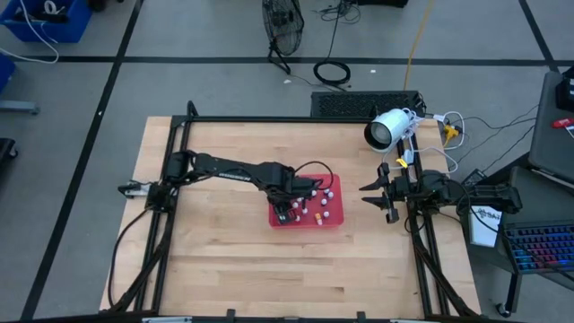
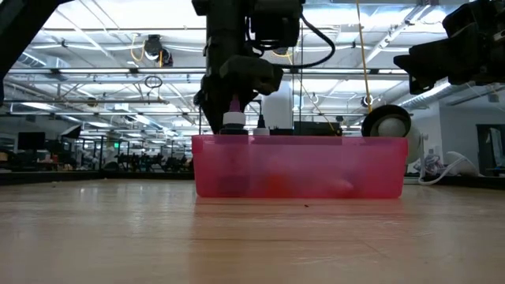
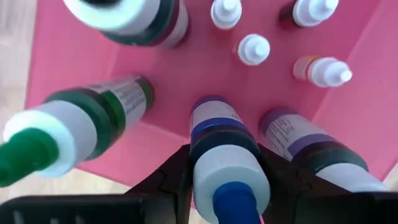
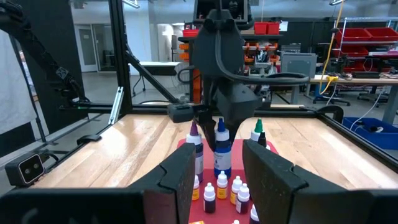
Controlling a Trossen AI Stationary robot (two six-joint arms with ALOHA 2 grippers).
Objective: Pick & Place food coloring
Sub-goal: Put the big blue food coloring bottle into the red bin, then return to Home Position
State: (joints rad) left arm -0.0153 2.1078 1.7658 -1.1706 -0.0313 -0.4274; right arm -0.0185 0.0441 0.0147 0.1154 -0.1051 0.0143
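red plastic, a shallow tray [image 1: 334,221], sits near the middle of the pale wooden table [image 1: 224,260], and we see the left gripper [image 1: 285,208] lowered over its left end. in the left wrist view its two dark fingers [image 3: 171,177] pinch a blue bottle [image 3: 221,155] of food coloring just below its white collar, one finger on each side of the neck. the right wrist view shows the same blue bottle [image 4: 222,152] upright in that gripper, down in the tray.

around it stand its neighbours. a green bottle [image 3: 93,115] is just beside the blue one on one side and a purple bottle [image 3: 305,146] on the other, both close to the tray's near wall. a dark bottle [image 3: 140,18] with a white cap stands a little further in. several smaller bottles with white tips [image 3: 254,48] are grouped deeper in the tray, apart from the larger ones.

from table height we see the tray's pink wall [image 2: 300,166] with the left arm coming down behind it and a white cap [image 2: 233,120] showing just above the rim.

the right gripper [image 1: 387,196] waits off the tray's right side, well apart from it, fingers [image 4: 177,174] spread and holding nothing.
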